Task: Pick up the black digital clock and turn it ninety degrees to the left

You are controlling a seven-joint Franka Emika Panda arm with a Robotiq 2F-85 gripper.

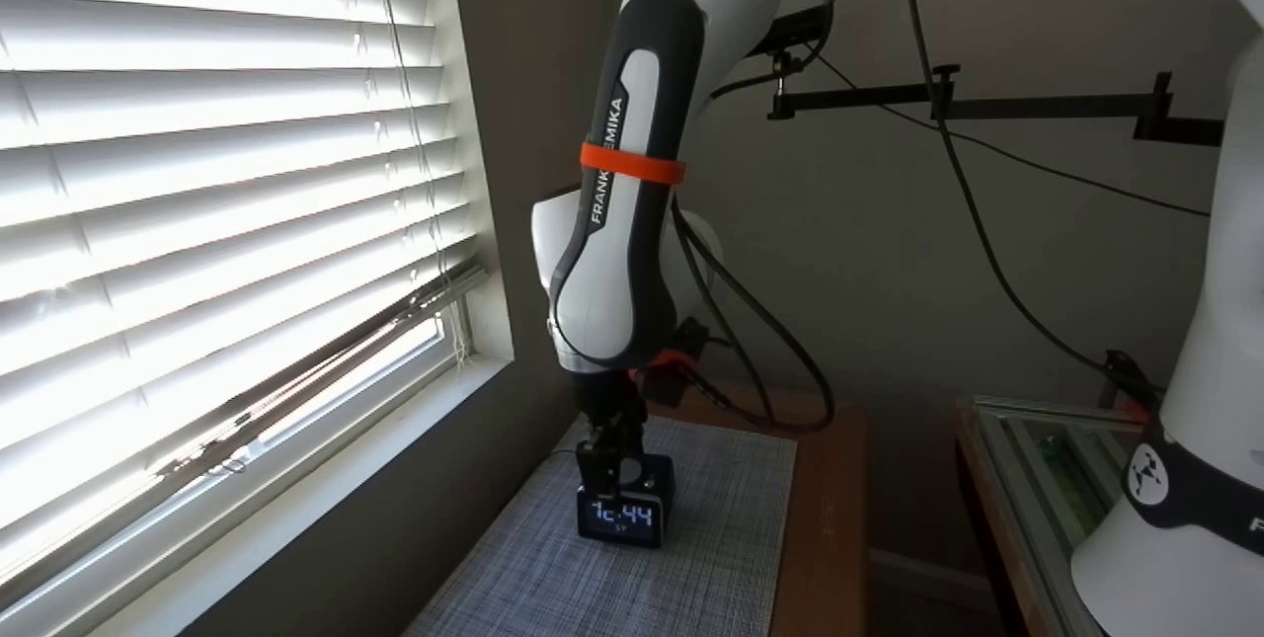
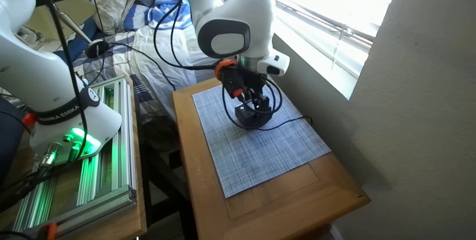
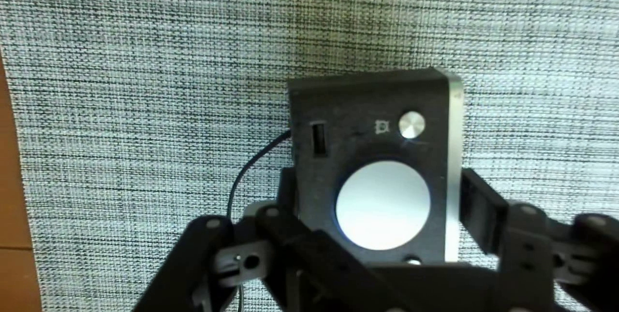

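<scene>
1. The gripper [image 3: 377,200] pinches the black digital clock [image 1: 637,511] between 2 fingers [image 3: 483,208], at its 9 and 3 o'clock sides in the wrist view.
2. There, a cord [image 3: 251,161] curves from the clock's 10 o'clock side.
3. The clock stands upright over the grey mat [image 2: 260,158]; whether it touches, I cannot tell.

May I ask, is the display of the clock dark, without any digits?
No, in an exterior view the black digital clock shows pale lit digits on one face.
</scene>
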